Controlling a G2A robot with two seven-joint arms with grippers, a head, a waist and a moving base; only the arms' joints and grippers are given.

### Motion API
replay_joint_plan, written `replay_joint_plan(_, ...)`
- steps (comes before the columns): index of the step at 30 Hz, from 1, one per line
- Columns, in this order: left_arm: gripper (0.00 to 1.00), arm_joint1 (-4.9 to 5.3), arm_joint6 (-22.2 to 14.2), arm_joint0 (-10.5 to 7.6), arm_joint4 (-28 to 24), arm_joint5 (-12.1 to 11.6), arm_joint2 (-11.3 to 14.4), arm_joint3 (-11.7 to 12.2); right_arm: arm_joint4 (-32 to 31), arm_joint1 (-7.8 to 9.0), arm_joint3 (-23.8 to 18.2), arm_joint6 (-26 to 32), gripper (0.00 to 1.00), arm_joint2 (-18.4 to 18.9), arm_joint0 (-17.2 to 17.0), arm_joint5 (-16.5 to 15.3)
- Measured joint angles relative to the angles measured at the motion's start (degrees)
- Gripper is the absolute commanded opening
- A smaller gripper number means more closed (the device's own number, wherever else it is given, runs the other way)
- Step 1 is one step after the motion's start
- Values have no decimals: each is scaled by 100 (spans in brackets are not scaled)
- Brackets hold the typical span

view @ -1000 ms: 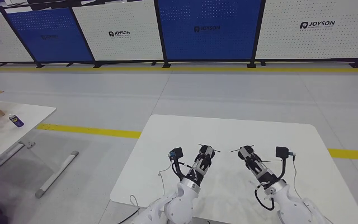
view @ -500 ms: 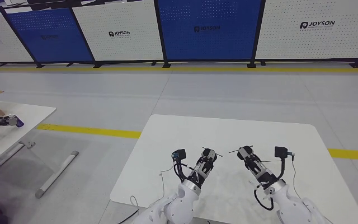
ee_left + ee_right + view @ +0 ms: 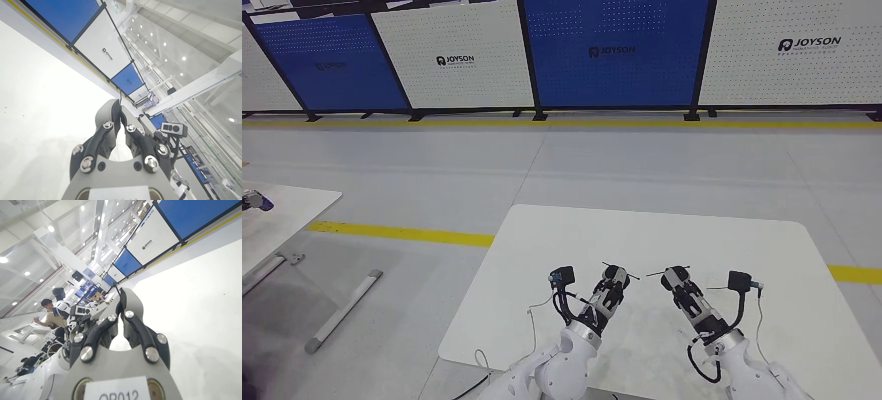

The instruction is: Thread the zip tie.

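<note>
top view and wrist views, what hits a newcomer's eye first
The left gripper and right gripper sit side by side over the white table. The left pinches a thin black zip tie tail, the right the zip tie head, the ends not yet joined.

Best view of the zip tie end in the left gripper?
Left wrist view: the zip tie juts close-up from the shut left gripper. Top view: a thin sliver; right wrist view, the right gripper's own piece.
</note>
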Motion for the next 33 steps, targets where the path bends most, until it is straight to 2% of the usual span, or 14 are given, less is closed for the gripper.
replay_joint_plan(11,0,0,0,0,0,0,0,0,98,-41,67,194,0,-46,18,22)
replay_joint_plan(20,0,0,0,0,0,0,0,0,97,-64,85,136,0,-59,28,-26)
replay_joint_plan(33,0,0,0,0,0,0,0,0,120,-138,97,323,0,-21,56,88)
